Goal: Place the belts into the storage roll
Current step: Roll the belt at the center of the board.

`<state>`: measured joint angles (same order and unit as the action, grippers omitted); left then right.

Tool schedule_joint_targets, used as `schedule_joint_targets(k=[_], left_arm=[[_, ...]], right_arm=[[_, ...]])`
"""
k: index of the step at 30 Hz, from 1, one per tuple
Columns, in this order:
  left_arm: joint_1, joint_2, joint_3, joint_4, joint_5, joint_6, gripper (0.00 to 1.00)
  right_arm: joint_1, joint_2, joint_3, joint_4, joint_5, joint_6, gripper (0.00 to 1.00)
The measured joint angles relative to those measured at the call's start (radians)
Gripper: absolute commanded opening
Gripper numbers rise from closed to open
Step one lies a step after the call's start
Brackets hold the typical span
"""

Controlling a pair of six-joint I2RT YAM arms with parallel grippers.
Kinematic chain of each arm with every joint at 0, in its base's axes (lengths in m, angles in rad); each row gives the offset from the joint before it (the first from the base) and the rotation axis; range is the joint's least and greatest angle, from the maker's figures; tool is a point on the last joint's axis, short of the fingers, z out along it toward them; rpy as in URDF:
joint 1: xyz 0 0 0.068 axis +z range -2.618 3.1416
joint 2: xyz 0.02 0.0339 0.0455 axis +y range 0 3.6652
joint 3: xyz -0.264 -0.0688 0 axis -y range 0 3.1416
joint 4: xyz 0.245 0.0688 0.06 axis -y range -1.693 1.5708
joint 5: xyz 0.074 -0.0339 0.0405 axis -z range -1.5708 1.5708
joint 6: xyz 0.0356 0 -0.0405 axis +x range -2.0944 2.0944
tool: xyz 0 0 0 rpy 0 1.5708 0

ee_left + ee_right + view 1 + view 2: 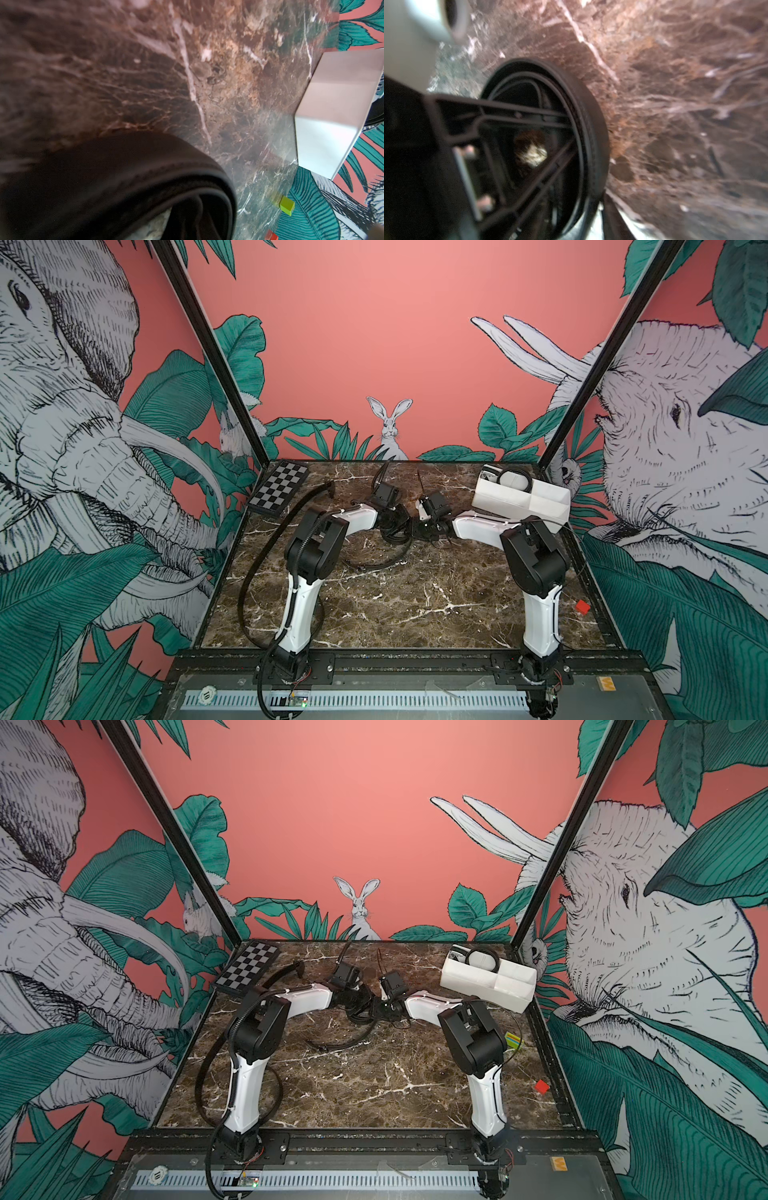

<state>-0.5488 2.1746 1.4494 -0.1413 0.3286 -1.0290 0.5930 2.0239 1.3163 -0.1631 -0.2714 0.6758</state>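
At the table's upper left lies the checkerboard (pixel 277 489), with the ribbed cable hose (pixel 241 597) looping down the left edge. At centre the left gripper (pixel 397 526), jaws together, and the right gripper (pixel 422 526), whose jaw gap I cannot tell, crowd one coiled belt (pixel 593 128); its loose tail curves toward the lower centre. Bare marble table (pixel 415 605) fills the lower middle. At upper right sits the storage roll (pixel 511 499), another belt (pixel 495 962) coiled in its far-left compartment. A green block (pixel 514 1041) and red block (pixel 582 606) hug the right edge.
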Motion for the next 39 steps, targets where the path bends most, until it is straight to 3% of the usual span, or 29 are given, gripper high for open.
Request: schedule_joint_targets(k=[3, 10, 19, 22, 26, 39], left_arm=[[0.0, -0.003, -0.006, 0.007, 0.0, 0.0, 0.07], [0.003, -0.027, -0.027, 0.009, 0.008, -0.008, 0.33], [0.009, -0.099, -0.049, -0.089, 0.003, 0.003, 0.69], [0.009, -0.132, -0.071, -0.101, 0.0, 0.001, 0.86], [0.02, -0.186, -0.105, -0.1, -0.015, -0.011, 0.98], [0.033, -0.429, -0.148, -0.158, -0.057, 0.005, 0.99]], right_arm=[[0.008, -0.002, 0.006, -0.012, 0.026, 0.013, 0.15], [0.012, 0.014, 0.066, -0.106, 0.057, 0.016, 0.0], [0.014, 0.014, 0.069, -0.116, 0.072, 0.016, 0.0], [0.015, 0.014, 0.069, -0.115, 0.074, 0.011, 0.0], [0.015, 0.012, 0.068, -0.113, 0.07, 0.006, 0.0], [0.015, 0.005, 0.056, -0.116, 0.077, -0.01, 0.0]])
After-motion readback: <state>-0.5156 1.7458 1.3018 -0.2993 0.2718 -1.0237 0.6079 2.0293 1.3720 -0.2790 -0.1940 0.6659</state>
